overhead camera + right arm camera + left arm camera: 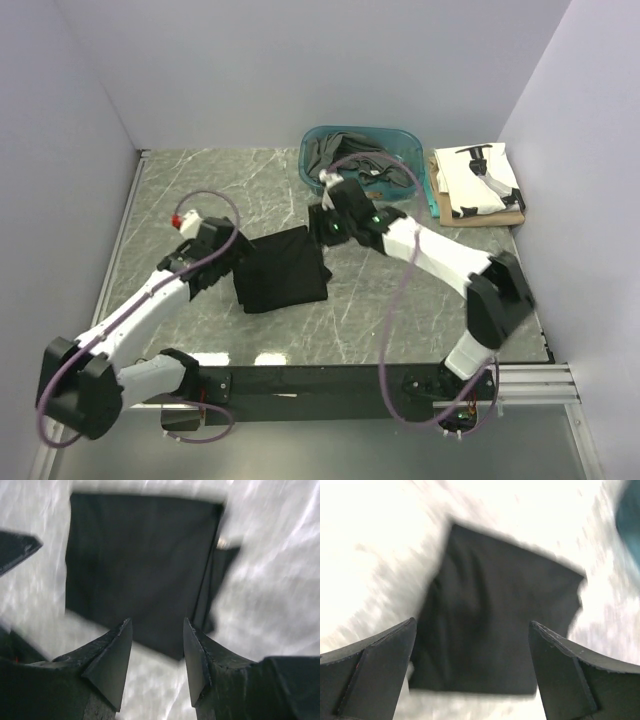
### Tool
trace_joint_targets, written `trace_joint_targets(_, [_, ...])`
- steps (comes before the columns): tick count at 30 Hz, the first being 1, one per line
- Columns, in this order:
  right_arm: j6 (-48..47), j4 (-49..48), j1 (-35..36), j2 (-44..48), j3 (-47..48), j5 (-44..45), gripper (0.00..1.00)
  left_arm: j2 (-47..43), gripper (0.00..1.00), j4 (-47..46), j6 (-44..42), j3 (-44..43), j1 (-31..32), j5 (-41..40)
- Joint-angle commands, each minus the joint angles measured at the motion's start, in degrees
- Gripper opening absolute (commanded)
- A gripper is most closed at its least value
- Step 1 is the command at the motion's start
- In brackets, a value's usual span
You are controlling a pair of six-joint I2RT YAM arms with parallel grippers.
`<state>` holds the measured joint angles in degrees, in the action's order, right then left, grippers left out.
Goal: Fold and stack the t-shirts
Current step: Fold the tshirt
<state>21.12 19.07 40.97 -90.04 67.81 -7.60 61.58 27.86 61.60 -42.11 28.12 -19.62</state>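
Now my left claw (472, 624) hangs wide open at the left edge of the black shirt (283, 268), with nothing between its fingers. That shirt lies folded flat on the table (200, 190), at the middle of the top view. My right claw (157, 622) hangs over the shirt's upper right corner, fingers parted less widely, gripping nothing. Toward the upper right, the tub (410, 140) holds crumpled grey shirts (340, 155). Just right of it, a white shirt (475, 180) lies folded on a tan shirt (490, 219).
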Motion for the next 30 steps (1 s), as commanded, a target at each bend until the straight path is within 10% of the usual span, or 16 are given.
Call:
trace_joint_targets(1, [-2.22, 2.02, -1.94, -9.32, 10.48, 2.41, 0.52, 3.53, 0.99, -7.96, -4.9, -0.35, -8.67, 1.58])
trace_joint_targets(20, [-4.69, 9.75, -4.32, -37.31, 38.71, 3.11, 0.48, 30.44, 0.55, -21.09, -10.1, -9.04, -17.83, 10.65])
trace_joint_targets(30, [-4.69, 8.89, -4.58, -39.16, 38.63, 1.89, 0.47, 33.25, 0.01, -21.26, -10.36, -9.13, -17.84, 12.67])
